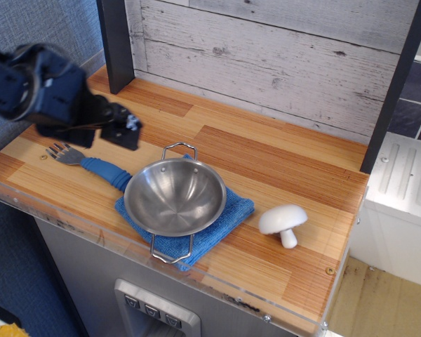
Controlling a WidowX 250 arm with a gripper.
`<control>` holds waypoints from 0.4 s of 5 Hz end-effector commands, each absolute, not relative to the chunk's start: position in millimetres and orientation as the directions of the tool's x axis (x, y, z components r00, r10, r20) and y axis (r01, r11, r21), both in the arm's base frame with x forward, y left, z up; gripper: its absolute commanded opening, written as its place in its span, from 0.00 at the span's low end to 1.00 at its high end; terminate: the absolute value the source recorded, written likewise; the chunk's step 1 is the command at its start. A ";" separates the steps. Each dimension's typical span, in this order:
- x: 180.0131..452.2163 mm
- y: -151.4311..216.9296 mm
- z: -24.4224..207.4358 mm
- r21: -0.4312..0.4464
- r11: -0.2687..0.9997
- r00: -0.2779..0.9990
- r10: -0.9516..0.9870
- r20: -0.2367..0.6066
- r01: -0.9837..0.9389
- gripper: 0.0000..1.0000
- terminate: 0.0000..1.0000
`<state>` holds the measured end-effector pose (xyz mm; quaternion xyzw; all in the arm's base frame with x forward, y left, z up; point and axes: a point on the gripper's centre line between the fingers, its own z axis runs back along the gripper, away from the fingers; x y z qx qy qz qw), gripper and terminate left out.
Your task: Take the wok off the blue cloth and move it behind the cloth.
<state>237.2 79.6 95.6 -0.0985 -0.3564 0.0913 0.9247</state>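
Observation:
The shiny steel wok point(175, 196) sits on the blue cloth point(228, 215) near the table's front edge, covering most of it. One wire loop handle points to the back, the other to the front. My gripper point(128, 130) hangs above the table to the left of the wok and behind it, apart from it. It is blurred and holds nothing that I can see. Its jaws stand wide open.
A metal fork with a blue handle point(91, 163) lies left of the wok, its handle end reaching the wok's rim. A white toy mushroom point(283, 222) lies right of the cloth. A plank wall point(266, 56) stands behind the wooden table.

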 end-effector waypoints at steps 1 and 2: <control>236.6 81.6 72.1 -0.320 0.945 0.756 0.260 0.601 -0.070 1.00 0.00; 238.1 73.3 59.7 -0.370 0.928 0.766 0.273 0.582 -0.050 1.00 0.00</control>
